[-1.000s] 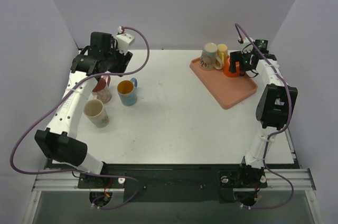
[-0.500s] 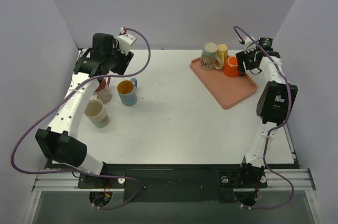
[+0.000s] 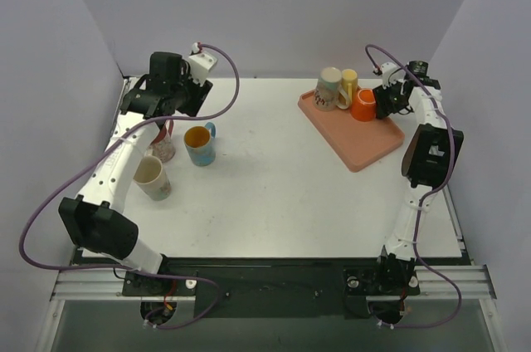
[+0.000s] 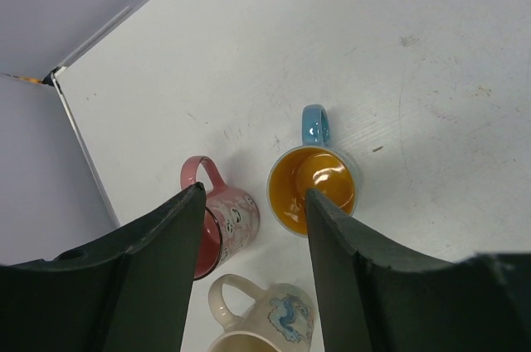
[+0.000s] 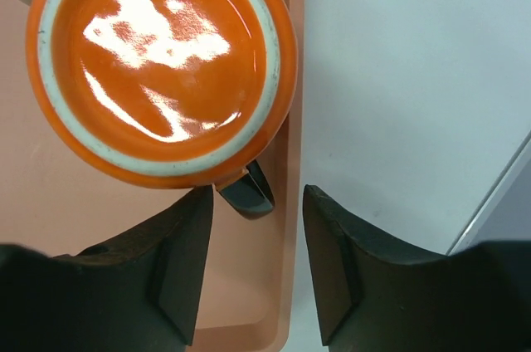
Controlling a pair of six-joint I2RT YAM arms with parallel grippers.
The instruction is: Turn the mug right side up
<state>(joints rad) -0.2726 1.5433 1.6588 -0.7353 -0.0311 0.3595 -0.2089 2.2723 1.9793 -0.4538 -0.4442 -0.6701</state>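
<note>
An orange mug (image 5: 162, 57) with a dark handle (image 5: 247, 190) stands on the pink tray (image 5: 50, 227). Its flat glossy face with a pale ring points up, so it looks upside down. It also shows in the top view (image 3: 362, 105). My right gripper (image 5: 255, 194) is closing but still empty above the tray's edge, with the handle between its fingertips; in the top view it (image 3: 384, 103) is just right of the mug. My left gripper (image 4: 253, 194) is open and empty above three upright mugs (image 3: 166, 126), and shows in the top view.
A pink mug (image 4: 228, 219), a blue mug with a yellow inside (image 4: 315, 190) and a cream mug (image 4: 270, 319) stand at the left. On the tray (image 3: 365, 144) a cream mug (image 3: 329, 88) stands beside a yellow mug (image 3: 349, 81). Walls close in on both sides.
My right gripper has come down and begun closing on the handle of the orange mug, which stays in place. My left gripper has shifted slightly back and right over the left mugs.
</note>
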